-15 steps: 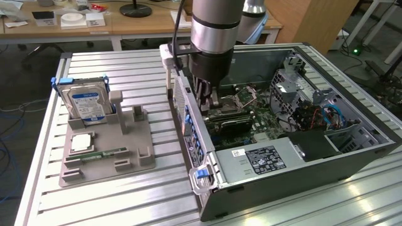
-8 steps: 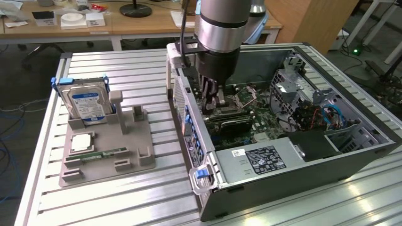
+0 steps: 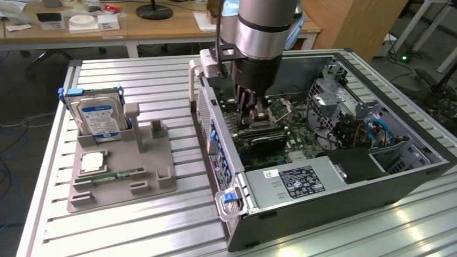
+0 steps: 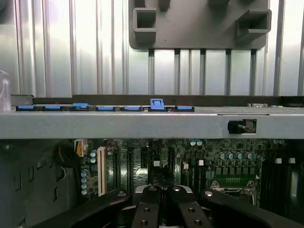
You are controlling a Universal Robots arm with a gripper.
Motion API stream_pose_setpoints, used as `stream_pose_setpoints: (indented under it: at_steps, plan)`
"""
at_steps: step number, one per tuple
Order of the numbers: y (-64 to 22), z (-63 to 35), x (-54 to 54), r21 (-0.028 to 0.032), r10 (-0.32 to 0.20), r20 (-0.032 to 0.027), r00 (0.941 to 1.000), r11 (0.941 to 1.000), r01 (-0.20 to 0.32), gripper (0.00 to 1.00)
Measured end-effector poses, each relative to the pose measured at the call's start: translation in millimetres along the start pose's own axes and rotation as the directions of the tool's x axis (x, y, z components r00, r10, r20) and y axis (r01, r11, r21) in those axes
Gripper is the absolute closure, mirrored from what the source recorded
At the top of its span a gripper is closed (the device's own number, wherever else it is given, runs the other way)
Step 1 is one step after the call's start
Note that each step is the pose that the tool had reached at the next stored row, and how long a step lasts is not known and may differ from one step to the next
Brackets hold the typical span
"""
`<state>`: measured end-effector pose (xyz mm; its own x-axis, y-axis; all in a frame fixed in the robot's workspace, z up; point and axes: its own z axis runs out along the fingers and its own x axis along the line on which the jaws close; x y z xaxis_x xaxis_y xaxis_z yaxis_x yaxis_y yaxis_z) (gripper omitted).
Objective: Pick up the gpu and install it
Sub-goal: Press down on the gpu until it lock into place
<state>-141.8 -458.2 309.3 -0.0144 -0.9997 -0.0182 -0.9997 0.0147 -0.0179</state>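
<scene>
Reaching down into the open computer case (image 3: 427,156), the arm carries its gripper (image 3: 248,115) low over the motherboard (image 3: 303,143), near the case wall on the exterior view's left. We see the dark fingers (image 3: 243,107) pressed together, and in the wrist view the gripper (image 4: 161,209) shows its two finger bases side by side with no gap, so we read it as closed.

Just below the fingertips, in the exterior view, we see a dark flat card, which we take for the gpu (image 3: 263,140), sitting on the board among the slots. Whether the fingertips touch it we cannot tell.

The wrist view looks across the motherboard (image 4: 190,161) to the grey case wall, which carries a row of blue clips (image 4: 156,103).

Outside the case, on the slatted metal table (image 3: 164,80), a grey fixture tray (image 3: 121,193) lies on the exterior view's left. It holds the silver hard drive (image 3: 98,119) upright at its far end and a narrow green memory stick (image 3: 117,174) lying flat nearer the camera. A labelled power supply (image 3: 300,182) fills the near corner of the case.
</scene>
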Motion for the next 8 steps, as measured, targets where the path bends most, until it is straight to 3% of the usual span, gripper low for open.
stream_pose_setpoints:
  at_steps: [8]
  plan:
    - [-25.6, 2.8, -1.0, 0.0000, 0.000, 0.0000, 1.0000, 1.0000, 0.000, 0.90]
